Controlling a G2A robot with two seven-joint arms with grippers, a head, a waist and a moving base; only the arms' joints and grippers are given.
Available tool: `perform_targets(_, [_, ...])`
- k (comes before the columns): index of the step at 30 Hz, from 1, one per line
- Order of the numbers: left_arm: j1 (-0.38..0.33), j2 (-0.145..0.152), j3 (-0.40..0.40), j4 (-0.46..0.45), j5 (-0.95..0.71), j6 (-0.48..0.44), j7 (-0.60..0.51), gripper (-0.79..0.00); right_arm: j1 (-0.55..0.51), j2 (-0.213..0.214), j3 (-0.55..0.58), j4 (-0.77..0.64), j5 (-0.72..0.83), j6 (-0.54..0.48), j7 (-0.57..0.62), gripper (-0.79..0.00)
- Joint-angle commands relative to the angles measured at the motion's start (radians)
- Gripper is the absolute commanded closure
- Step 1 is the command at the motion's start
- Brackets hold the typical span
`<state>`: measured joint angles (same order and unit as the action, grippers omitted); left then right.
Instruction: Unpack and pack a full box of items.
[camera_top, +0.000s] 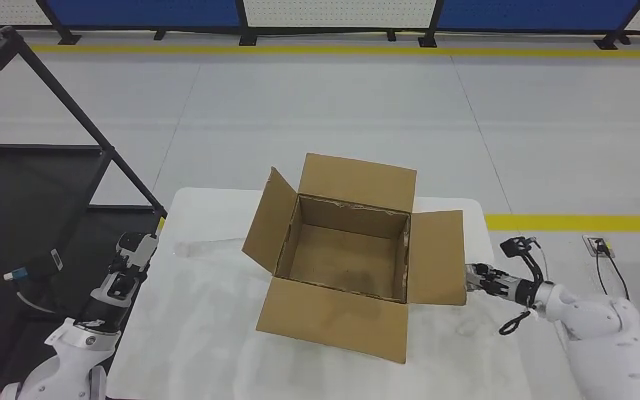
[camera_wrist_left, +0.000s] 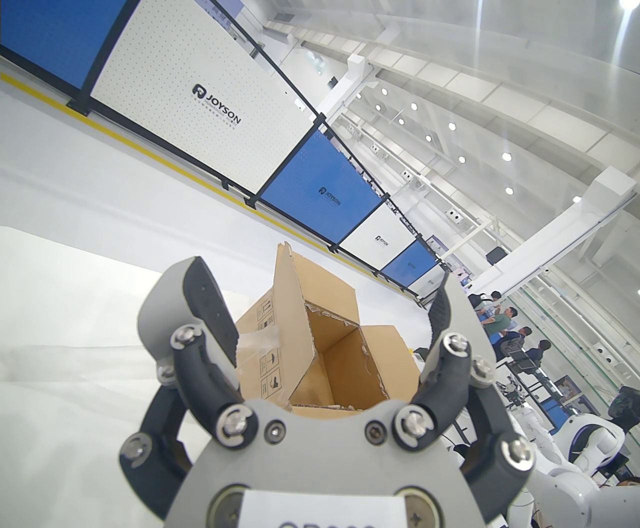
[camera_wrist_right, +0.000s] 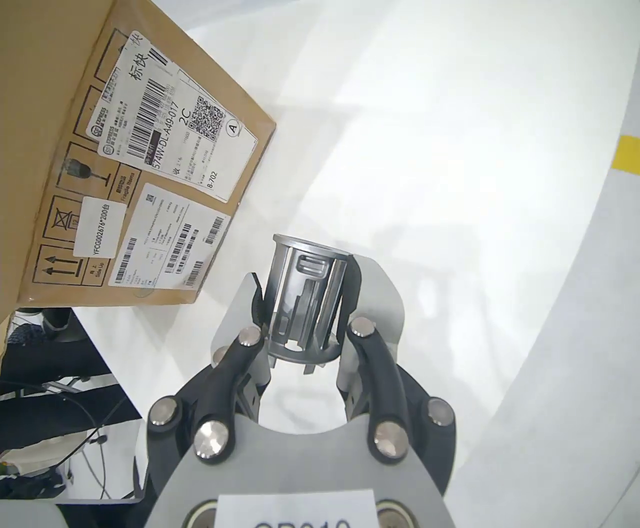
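Box (camera_top: 336, 318) sits mid-table (camera_top: 200, 320), upright, all four flaps folded outward. In the top view its floor reads as plain brown cardboard with no item on it that I can make out; the near inner wall is hidden by its own rim. Right gripper (camera_wrist_right: 306, 285) is clamped on one part (camera_wrist_right: 304, 310). It is held outside the box, just beside the outer edge of the right flap (camera_wrist_right: 125, 150) and above the white tabletop. Left gripper (camera_wrist_left: 322, 290) is at the table's left edge, well apart from the box and pointing toward it, with its jaws spread wide and nothing between them. Progress, as a judgement: with the floor bare and a single part in hand outside the box, the unpack half looks at or close to its end, or the repack has only just started. The frames do not settle which way this part is travelling. Either way, nearly all of the packing looks left to do, and the flaps are not closed. Part appearance: a small grey cylinder, plastic by the look of it, open at both ends. Its wall is slotted, with clip-like cut-outs, there is a flange ring at each end, and short tabs stick out of the end nearest the wrist. The pads (camera_wrist_right: 257, 305) grip it across the body, one on each side, and the far flange sits past the fingertips. The box's side wall carries white shipping labels and printed handling symbols, and its cardboard edges look rough where they were cut.
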<state>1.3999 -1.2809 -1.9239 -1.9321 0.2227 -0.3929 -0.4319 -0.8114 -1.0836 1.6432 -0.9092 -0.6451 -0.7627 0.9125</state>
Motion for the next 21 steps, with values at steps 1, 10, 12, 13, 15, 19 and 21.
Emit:
perform_targets(1, [0.000,0.000,0.000,0.000,0.000,0.000,0.000,-0.785,0.023,0.002,-0.018,0.020,0.001,0.018,0.029,0.000])
perform_targets(10, [0.000,0.000,0.000,0.000,0.000,0.000,0.000,-0.785,0.087,0.001,-0.114,0.076,-0.043,0.103,0.076,0.000])
perform_targets(12, [0.000,0.000,0.000,0.000,0.000,0.000,0.000,-0.785,0.096,0.001,-0.129,0.090,-0.042,0.104,0.078,0.000])
perform_targets(13, [0.000,0.000,0.000,0.000,0.000,0.000,0.000,-0.785,0.100,0.001,-0.136,0.097,-0.041,0.103,0.075,0.000])
perform_targets(15, [0.000,0.000,0.000,0.000,0.000,0.000,0.000,-0.785,0.109,0.001,-0.150,0.109,-0.045,0.102,0.074,-0.049])
perform_targets(19, [0.000,0.000,0.000,0.000,0.000,0.000,0.000,-0.785,0.124,0.001,-0.178,0.130,-0.052,0.105,0.068,-0.225])
perform_targets(21, [0.000,0.000,0.000,0.000,0.000,0.000,0.000,-0.785,0.130,0.001,-0.190,0.137,-0.056,0.107,0.062,-0.286])
